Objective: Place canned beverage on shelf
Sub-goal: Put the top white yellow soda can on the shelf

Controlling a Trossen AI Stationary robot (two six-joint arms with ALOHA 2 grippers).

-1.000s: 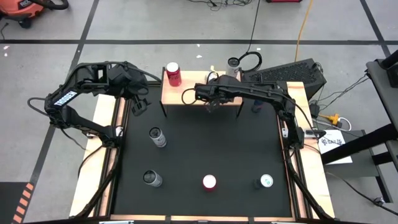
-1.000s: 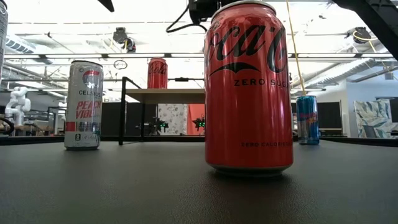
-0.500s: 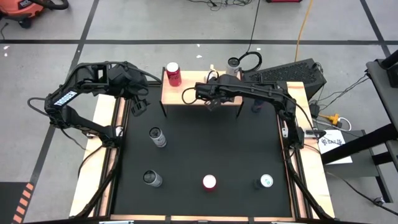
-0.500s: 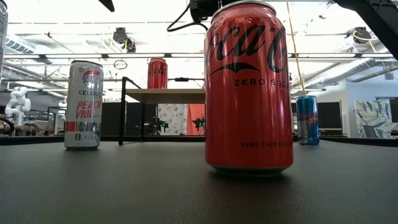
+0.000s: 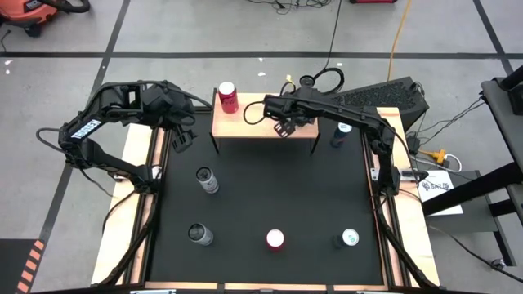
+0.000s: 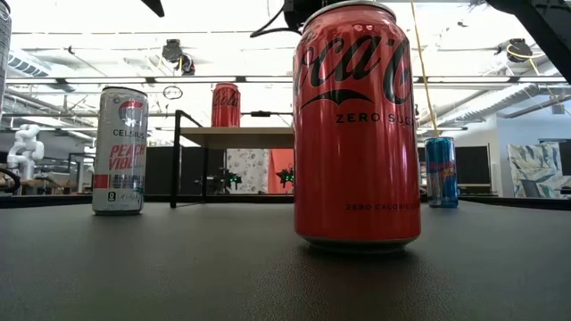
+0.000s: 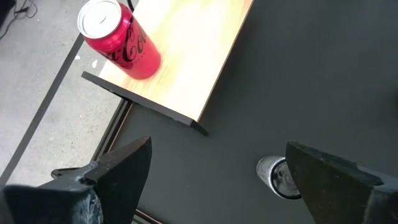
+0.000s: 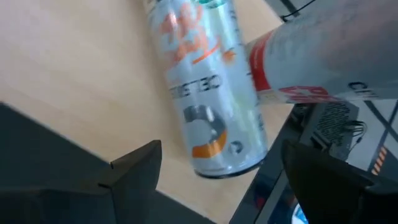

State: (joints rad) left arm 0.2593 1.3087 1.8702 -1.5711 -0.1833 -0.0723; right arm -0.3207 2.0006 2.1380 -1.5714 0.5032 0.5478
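Backing off, right tool (image 5: 285, 128) now gapes empty over the light wooden shelf (image 5: 245, 124); slim silver can (image 8: 211, 93) stands delivered just ahead.

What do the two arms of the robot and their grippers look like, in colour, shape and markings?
Both arms are black and made of angular jointed links. The left arm carries a white printed label on one link. Black cables loop beside the right arm. The left gripper and the right gripper each have two dark, flat fingers that narrow to wedge-shaped tips.
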